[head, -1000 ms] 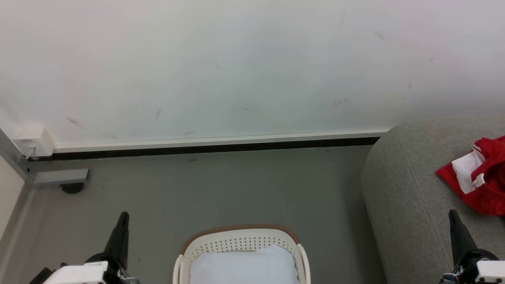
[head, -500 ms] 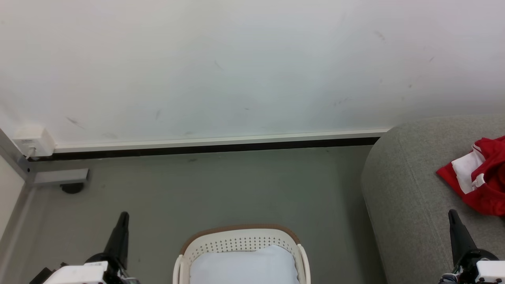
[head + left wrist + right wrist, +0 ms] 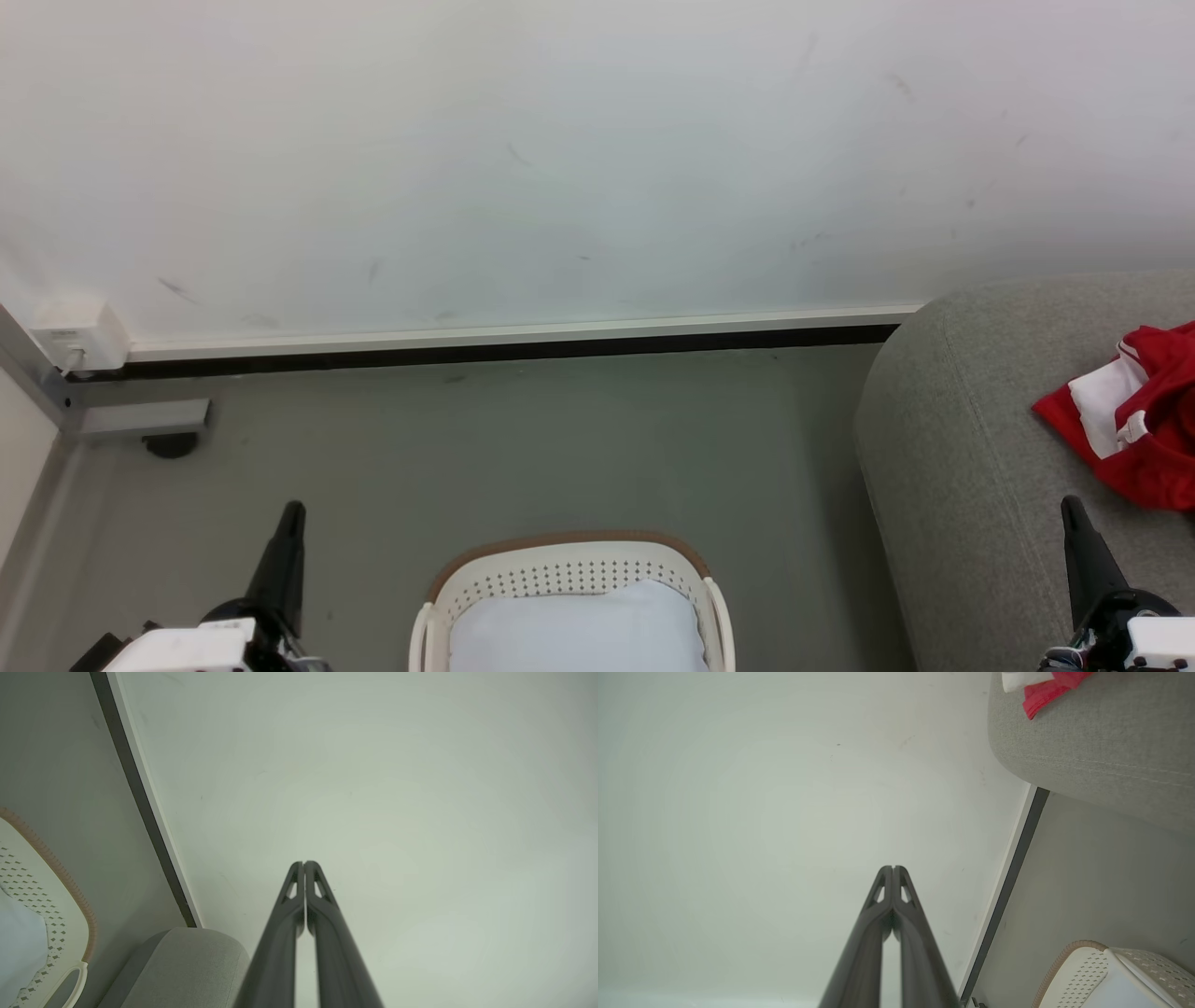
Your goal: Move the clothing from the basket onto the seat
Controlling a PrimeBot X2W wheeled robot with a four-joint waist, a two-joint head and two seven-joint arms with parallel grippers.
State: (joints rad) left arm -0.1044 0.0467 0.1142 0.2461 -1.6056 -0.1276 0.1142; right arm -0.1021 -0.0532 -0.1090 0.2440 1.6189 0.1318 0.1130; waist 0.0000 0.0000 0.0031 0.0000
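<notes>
Red-and-white fabric clothing (image 3: 1134, 420) is laid on the light grey upholstered seat (image 3: 971, 448), far right.
The cream perforated plastic basket (image 3: 560, 565) is seen near, centre; the fingers of left gripper (image 3: 303, 863) and right gripper (image 3: 893, 868) are pressed together, empty.

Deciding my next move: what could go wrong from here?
1. The basket shows a pale cushion and no red fabric; a grab there may lift the cushion instead.
2. The head view cuts off the basket's near part, so leftover garments could be missed.
3. The shut right pincer looks close to the clothing on the seat; a swing might drag it off.
</notes>
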